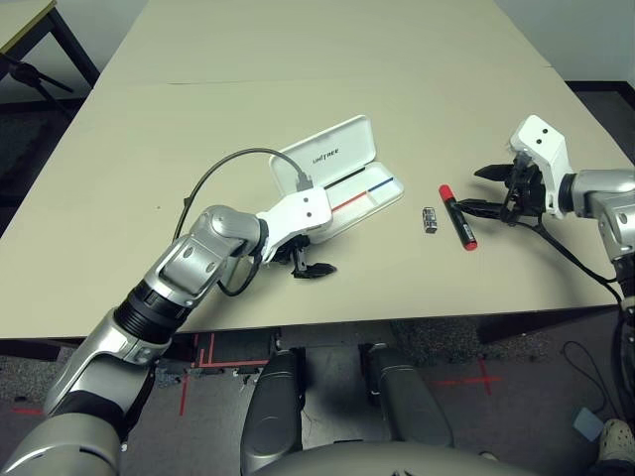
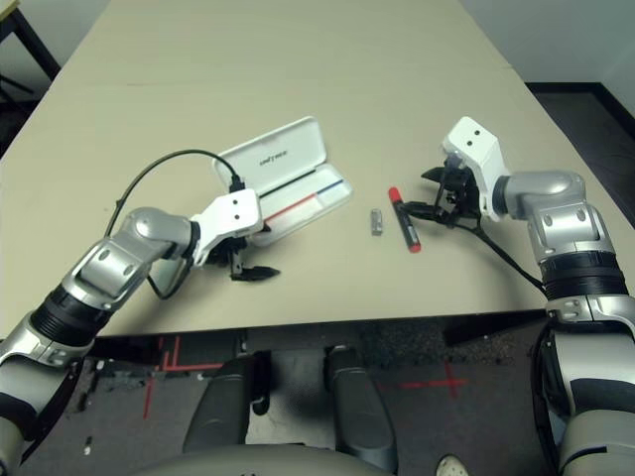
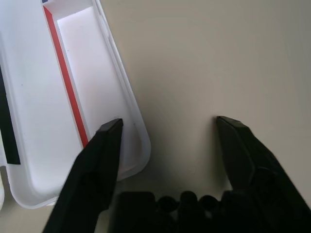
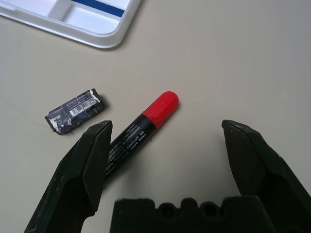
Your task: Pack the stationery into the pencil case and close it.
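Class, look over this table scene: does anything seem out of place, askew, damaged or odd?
Nothing is spilled or broken. The pencil case lies open and askew, with the marker and small grey piece still loose on the table beside it.

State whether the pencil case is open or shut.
Open. The pencil case lies flat on the table, its printed lid folded back and the inner tray with its red-blue line exposed. No stationery shows in the visible tray.
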Controlling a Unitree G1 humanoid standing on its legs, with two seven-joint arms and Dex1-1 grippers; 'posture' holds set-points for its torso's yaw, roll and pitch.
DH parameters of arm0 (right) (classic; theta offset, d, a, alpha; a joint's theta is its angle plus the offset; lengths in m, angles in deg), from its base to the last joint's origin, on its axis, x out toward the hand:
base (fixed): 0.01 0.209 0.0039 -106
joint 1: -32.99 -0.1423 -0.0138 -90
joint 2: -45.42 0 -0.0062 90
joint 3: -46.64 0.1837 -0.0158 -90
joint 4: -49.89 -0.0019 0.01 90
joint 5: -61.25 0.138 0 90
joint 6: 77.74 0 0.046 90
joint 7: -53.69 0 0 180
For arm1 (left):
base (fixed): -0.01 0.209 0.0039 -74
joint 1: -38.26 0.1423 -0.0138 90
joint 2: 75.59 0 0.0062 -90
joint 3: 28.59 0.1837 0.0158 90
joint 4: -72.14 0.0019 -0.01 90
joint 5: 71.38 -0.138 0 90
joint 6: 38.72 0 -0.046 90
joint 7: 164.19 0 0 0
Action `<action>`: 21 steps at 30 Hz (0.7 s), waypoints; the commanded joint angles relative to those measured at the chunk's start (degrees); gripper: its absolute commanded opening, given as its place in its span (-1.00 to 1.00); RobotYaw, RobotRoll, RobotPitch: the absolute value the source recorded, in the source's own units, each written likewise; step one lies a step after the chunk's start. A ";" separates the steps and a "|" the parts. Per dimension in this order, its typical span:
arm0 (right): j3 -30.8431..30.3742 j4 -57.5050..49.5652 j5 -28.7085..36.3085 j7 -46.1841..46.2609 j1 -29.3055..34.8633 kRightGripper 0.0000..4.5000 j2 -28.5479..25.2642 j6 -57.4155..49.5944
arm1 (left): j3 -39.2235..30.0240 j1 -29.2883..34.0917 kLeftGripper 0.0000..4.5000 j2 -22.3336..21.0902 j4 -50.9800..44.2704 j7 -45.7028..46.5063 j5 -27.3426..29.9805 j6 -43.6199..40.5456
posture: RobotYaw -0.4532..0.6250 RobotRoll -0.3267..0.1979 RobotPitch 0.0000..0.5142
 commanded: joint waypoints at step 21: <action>0.71 -0.67 0.19 1.24 1.25 1.00 0.92 0.71 | 1.69 -1.30 -0.99 -6.89 1.79 -9.32 -5.50 6.62 | -0.23 0.25 -0.32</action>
